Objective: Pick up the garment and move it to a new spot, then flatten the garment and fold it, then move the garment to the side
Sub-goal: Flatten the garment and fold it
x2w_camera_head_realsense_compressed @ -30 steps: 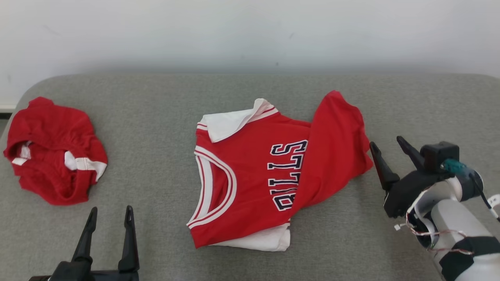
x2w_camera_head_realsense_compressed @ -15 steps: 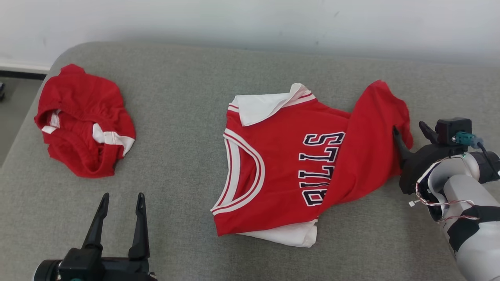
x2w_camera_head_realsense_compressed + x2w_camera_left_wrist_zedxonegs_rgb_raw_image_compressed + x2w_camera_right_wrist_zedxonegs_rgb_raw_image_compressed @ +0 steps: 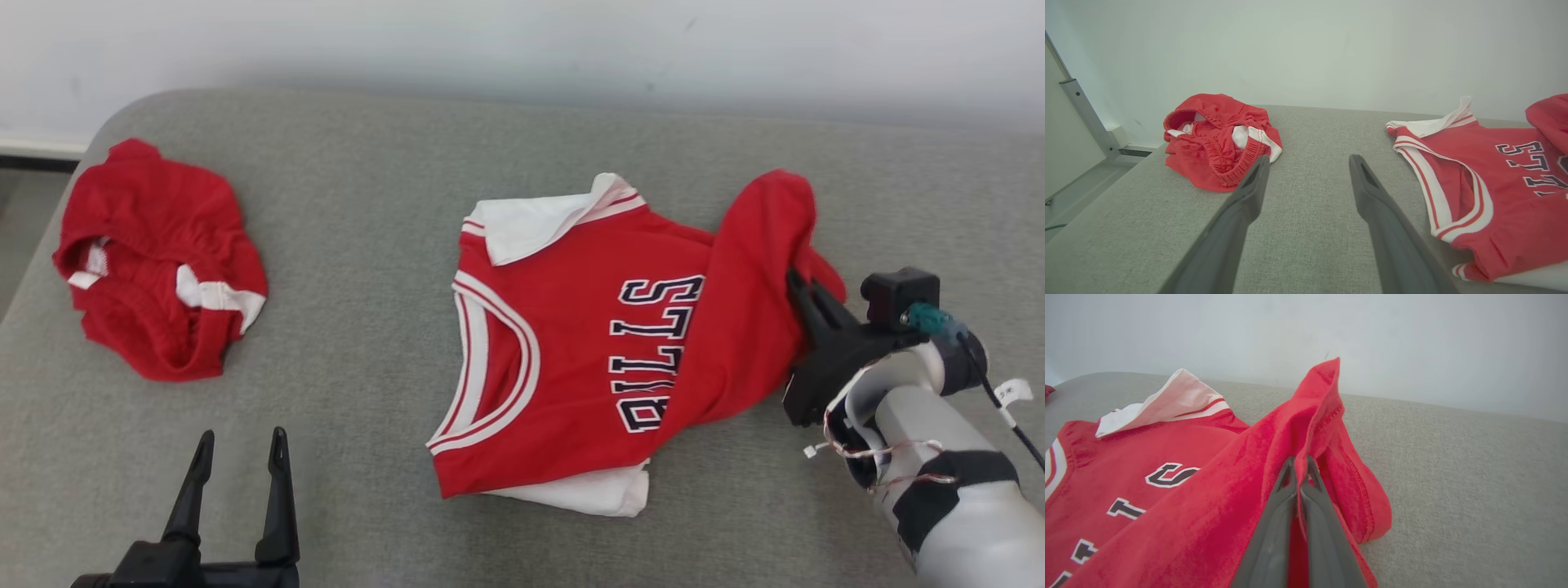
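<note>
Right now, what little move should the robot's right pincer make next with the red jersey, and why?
Probably a gentle lift. The right pincer is shut on the turned-over flap of the red jersey, and that flap covers part of the letters. Raising it a little should free the cloth so it can be pulled flat.

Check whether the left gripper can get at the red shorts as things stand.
Probably yes: the left gripper is open, the shorts lie ahead to its left, and only bare cushion lies between.
</note>
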